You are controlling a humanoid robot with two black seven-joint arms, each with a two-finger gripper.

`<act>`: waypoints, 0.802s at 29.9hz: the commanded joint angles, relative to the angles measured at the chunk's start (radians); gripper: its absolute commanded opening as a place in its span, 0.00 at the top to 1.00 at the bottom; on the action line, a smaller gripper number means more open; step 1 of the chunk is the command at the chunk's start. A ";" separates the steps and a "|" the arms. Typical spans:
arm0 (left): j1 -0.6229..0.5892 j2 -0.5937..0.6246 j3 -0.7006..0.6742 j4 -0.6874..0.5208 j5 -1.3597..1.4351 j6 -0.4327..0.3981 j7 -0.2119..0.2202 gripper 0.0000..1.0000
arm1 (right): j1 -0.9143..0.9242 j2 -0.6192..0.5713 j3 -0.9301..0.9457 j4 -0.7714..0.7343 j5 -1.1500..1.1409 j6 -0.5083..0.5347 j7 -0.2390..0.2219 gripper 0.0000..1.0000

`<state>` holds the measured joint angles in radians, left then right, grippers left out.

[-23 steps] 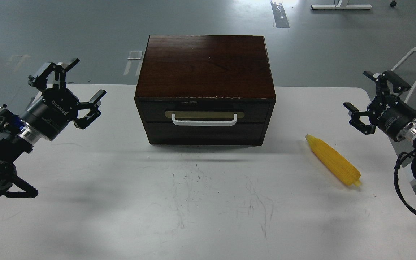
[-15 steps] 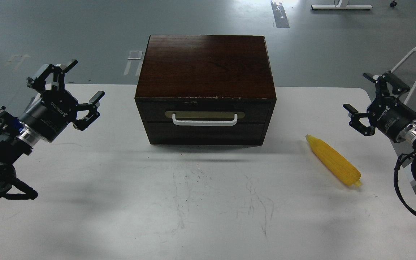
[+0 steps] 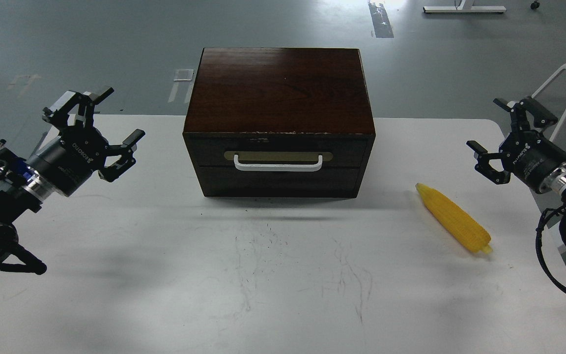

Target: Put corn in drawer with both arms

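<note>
white scuffed desk | dark brown wooden cabinet at desk's rear centre, its drawer with white bar handle shut | left black claw end effector spread wide, empty | right end effector spread wide, empty | bright yellow bumpy plastic corn lying on desk right of cabinet, near right end effector, untouched

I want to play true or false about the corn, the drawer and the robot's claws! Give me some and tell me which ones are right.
1. The corn lies on the white table, to the right of the wooden box. True.
2. The drawer is pulled open. False: it is shut, its front flush with the box.
3. The left gripper is open and holds nothing. True.
4. The right gripper is squeezing the corn. False: it is open, up in the air, apart from the corn.
5. The drawer's handle is white. True.
</note>
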<state>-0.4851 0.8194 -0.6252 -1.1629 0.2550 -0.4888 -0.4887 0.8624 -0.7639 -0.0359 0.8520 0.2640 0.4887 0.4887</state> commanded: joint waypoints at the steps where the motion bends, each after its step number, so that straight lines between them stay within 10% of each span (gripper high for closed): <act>1: -0.070 0.055 -0.016 -0.007 0.088 0.000 0.000 0.01 | 0.000 -0.005 0.001 -0.002 -0.005 0.000 0.000 0.00; 14: -0.400 0.075 -0.011 -0.274 0.921 0.000 0.000 0.01 | -0.003 -0.002 0.016 -0.024 -0.008 0.000 0.000 0.00; 24: -0.700 -0.212 0.255 -0.296 1.518 0.000 0.000 0.01 | -0.003 -0.008 0.018 -0.024 -0.008 0.000 0.000 0.00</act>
<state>-1.0809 0.6770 -0.5095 -1.4744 1.6671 -0.4888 -0.4889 0.8589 -0.7682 -0.0184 0.8282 0.2561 0.4887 0.4887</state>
